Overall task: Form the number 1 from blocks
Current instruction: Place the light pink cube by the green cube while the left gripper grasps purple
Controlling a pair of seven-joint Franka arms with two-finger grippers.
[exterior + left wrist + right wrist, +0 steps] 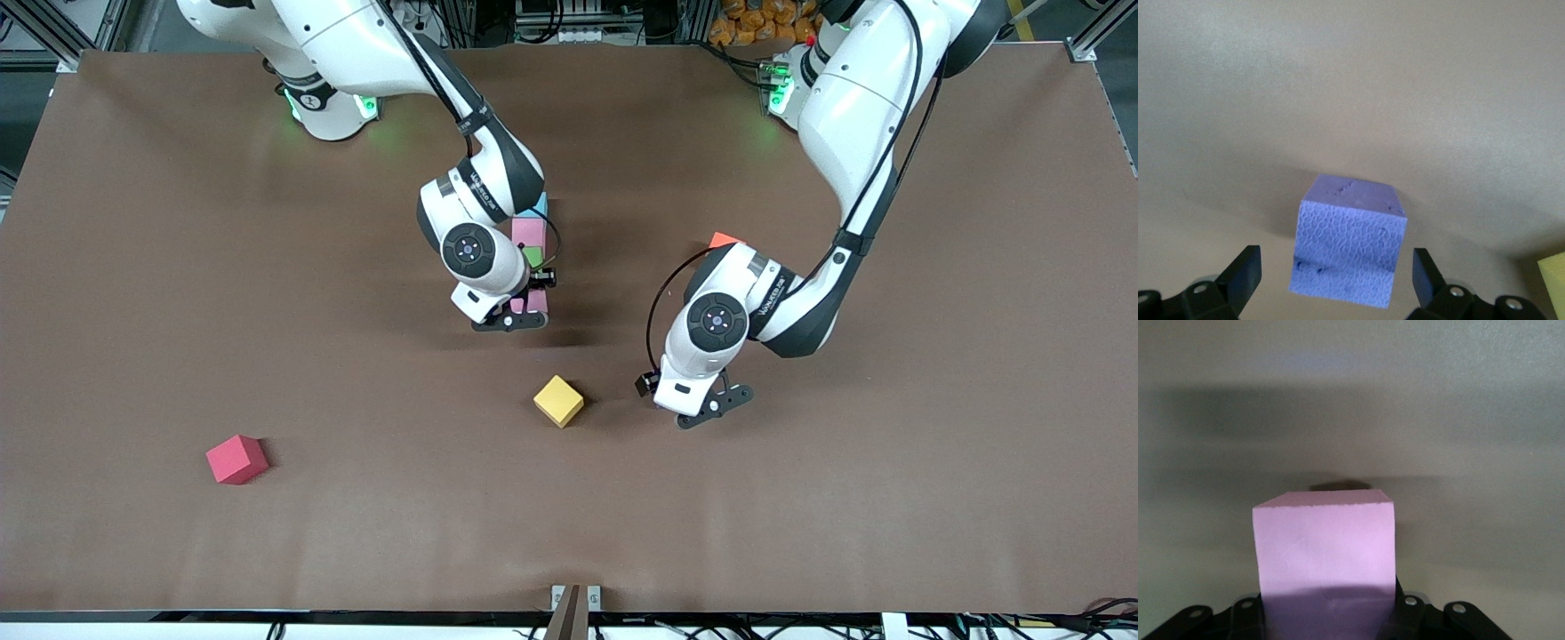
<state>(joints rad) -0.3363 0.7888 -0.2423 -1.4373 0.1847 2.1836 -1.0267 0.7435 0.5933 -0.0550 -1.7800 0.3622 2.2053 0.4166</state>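
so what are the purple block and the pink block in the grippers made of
Purple block: probably foam, matte, judging by its pebbled, dented skin with no shine; it sits between the left gripper's open fingers. Pink block: likely the same foam, smoother-faced, dull, with slightly ragged edges; the right gripper is clamped on it.

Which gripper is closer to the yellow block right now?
Left. The left gripper is beside the yellow block, open around a purple block. The right gripper holds a pink block by the block column, farther away.
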